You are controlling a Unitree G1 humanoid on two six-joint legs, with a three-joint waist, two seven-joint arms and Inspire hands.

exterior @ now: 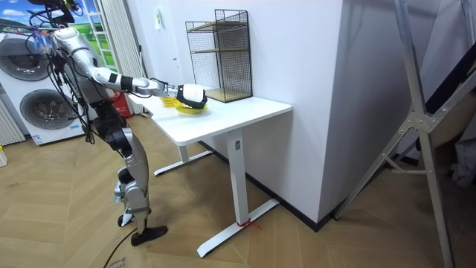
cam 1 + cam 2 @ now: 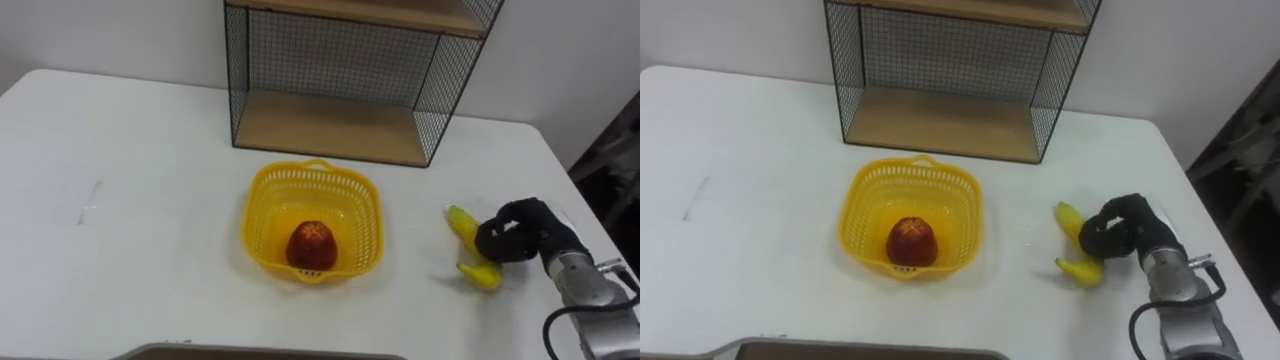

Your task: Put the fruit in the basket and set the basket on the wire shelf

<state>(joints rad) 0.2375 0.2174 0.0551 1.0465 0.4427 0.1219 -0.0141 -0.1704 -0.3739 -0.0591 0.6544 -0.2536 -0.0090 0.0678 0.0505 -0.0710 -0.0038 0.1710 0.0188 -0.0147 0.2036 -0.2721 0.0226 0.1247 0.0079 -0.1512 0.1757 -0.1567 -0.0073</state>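
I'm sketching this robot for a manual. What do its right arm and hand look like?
The right hand is black, with chunky fingers. Behind it comes a rounded silver-grey metal wrist and forearm, with a thin black cable looping beside it. In the room view the arm shows silver and black sections and the hand's back looks white.

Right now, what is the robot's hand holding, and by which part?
The right hand is closing over the banana's middle but holds nothing yet; both ends stick out.
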